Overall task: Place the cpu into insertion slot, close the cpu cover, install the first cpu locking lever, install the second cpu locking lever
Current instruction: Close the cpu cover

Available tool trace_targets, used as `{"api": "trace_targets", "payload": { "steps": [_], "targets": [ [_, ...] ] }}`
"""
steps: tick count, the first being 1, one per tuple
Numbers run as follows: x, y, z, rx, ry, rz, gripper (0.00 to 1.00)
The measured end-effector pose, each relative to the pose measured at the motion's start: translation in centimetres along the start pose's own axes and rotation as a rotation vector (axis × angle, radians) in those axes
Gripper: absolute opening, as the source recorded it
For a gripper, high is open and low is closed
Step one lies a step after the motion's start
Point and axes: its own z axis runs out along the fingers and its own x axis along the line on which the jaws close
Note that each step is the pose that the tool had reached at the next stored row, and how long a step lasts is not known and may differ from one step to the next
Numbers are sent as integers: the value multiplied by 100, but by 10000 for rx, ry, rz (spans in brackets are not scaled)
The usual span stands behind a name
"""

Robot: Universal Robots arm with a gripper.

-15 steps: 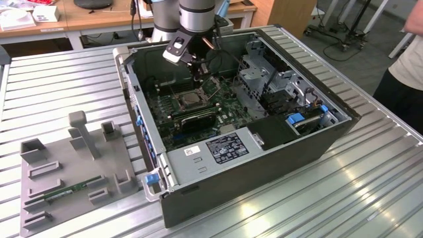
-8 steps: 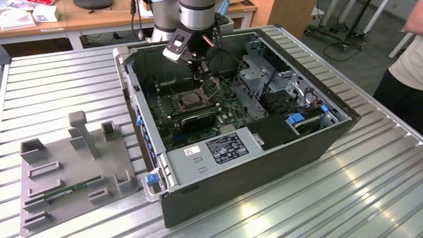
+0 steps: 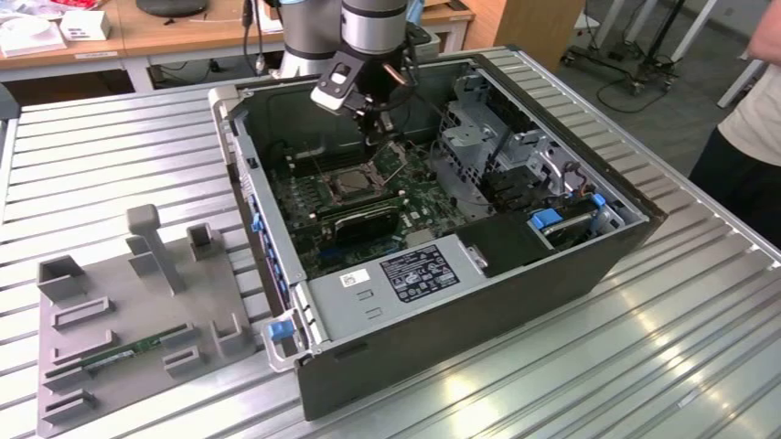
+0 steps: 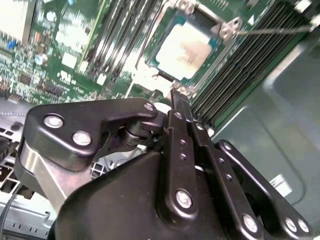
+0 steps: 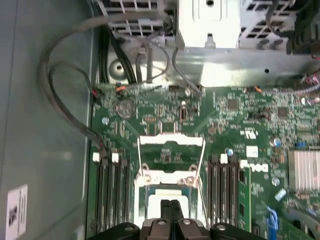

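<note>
The small flat square silvery-grey chip [image 4: 186,49] lies seated in the dark metal-rimmed socket [image 3: 327,183]. The black tool [image 5: 170,206] hovers above, pinched shut and empty. The thin silver-grey frame plate [image 5: 170,150] stands open; it looks stiff and light, best pushed at its free edge.

The fingers [image 5: 165,211] hide part of what seems the cpu [image 5: 150,200].

Looks like a robotics lab: an opened computer tower [image 3: 464,334] lies on a ribbed metal table [image 3: 683,347], a grey parts fixture [image 3: 128,306] beside it, wooden desks [image 3: 183,37] and wheeled stands [image 3: 614,66] behind.
</note>
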Motion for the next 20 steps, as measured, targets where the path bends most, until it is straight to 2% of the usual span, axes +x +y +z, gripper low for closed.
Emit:
{"api": "trace_targets", "payload": {
  "steps": [14,20],
  "targets": [
    [-2,428,28,1,-1,0,11],
    [-2,593,40,0,0,0,11]
  ]
}}
